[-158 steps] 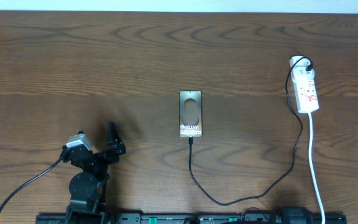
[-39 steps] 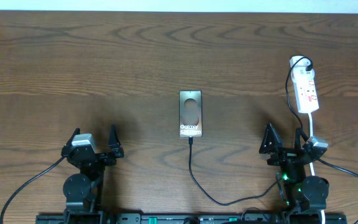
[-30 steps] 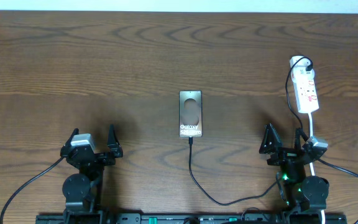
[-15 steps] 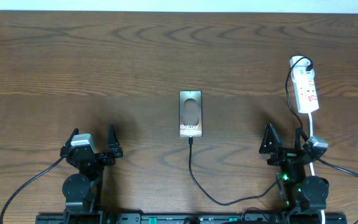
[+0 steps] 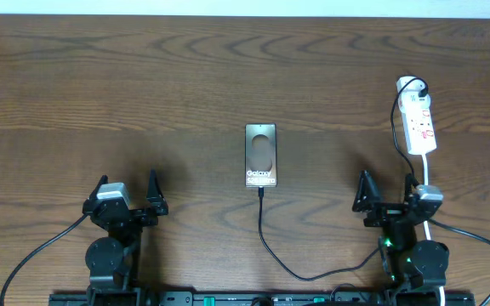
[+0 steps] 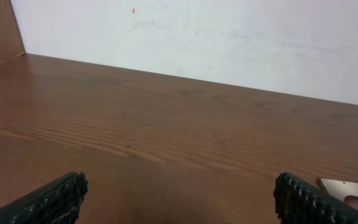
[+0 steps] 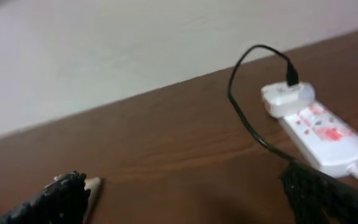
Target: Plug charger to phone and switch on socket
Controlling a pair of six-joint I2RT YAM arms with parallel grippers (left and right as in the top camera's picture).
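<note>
White "Galaxy" lettering, with a smaller line like "S25 Ultra" beneath, on the phone [image 5: 261, 156]

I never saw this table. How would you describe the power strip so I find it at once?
On the wooden table, look at the far right side. There lies the power strip, a narrow white bar with a white adapter plugged at its far end. Red marks on its face and a thick white cord set it apart from the thin black cable nearby.
</note>
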